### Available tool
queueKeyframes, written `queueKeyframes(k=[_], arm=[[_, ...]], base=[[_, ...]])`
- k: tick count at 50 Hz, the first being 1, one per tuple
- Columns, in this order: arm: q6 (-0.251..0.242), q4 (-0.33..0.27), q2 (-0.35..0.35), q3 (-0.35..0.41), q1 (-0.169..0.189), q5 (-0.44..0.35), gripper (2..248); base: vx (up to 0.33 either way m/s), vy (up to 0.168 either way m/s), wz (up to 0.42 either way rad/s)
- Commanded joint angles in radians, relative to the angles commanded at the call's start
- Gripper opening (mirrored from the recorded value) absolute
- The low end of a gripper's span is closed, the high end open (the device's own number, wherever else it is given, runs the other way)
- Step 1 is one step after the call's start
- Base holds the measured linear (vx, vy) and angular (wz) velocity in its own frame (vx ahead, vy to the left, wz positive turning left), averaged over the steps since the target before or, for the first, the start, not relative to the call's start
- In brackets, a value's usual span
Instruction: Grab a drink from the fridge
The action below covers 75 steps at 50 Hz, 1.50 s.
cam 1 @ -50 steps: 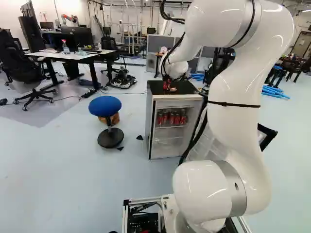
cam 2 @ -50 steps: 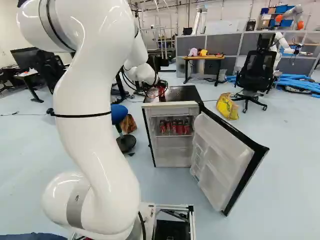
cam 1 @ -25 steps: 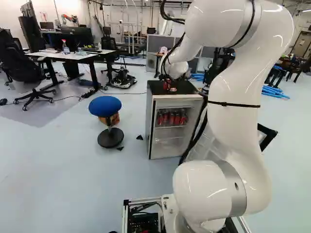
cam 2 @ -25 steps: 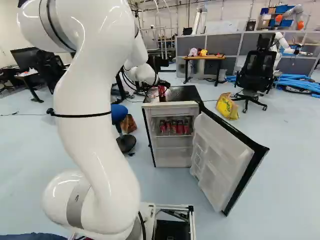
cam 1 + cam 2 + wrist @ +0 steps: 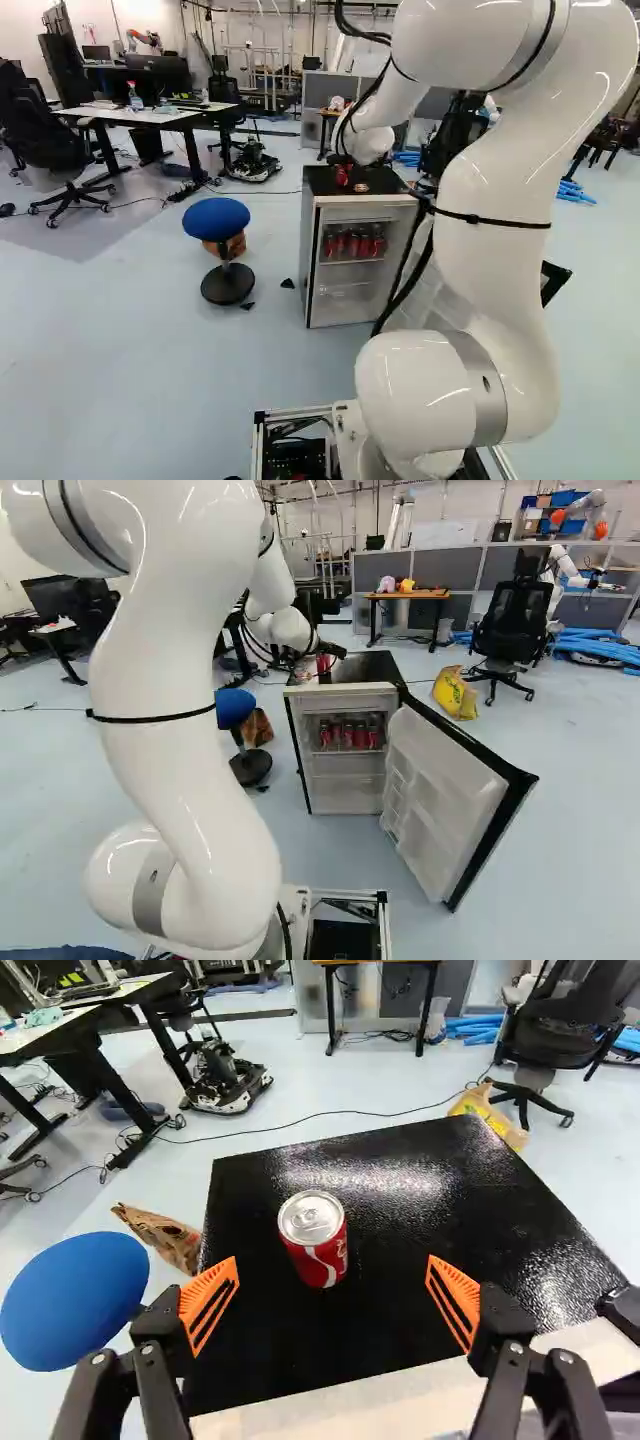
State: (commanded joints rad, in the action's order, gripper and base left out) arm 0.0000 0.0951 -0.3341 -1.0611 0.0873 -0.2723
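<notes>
My gripper [image 5: 333, 652] hangs just above the fridge's top in the right base view. From the wrist, the gripper [image 5: 332, 1263] shows its two orange-padded fingers wide apart, with nothing gripped. A red can with a silver lid [image 5: 318, 1250] stands upright on the black fridge top [image 5: 400, 1185], ahead of the fingers and closer to the one on the blue stool's side. The small fridge [image 5: 312, 270] has its door [image 5: 455, 795] swung open. Several red cans [image 5: 353, 243] stand on its upper shelf.
A blue stool [image 5: 216, 218] and a brown paper bag [image 5: 160, 1235] are beside the fridge. Behind it lies a yellow bag [image 5: 455, 692] near a black office chair [image 5: 515, 625]. Another robot [image 5: 555, 575] stands at the back. The open door juts toward my base.
My arm has drawn back a little toward the base, and the gripper has moved back from the can on the fridge top. The can remains standing there. The base has not moved.
</notes>
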Motion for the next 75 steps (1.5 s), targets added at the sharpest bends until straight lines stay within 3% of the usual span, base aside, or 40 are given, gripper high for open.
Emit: queueKeyframes(k=[26, 53, 75], arm=[[0.000, -0.057, 0.079, 0.092, 0.063, 0.090, 247], [0.000, -0.155, 0.209, 0.179, 0.138, 0.147, 247], [0.000, -0.159, 0.305, 0.227, 0.210, 0.241, 247]], base=[[0.000, 0.000, 0.000], [0.000, 0.000, 0.000], [0.000, 0.000, 0.000]])
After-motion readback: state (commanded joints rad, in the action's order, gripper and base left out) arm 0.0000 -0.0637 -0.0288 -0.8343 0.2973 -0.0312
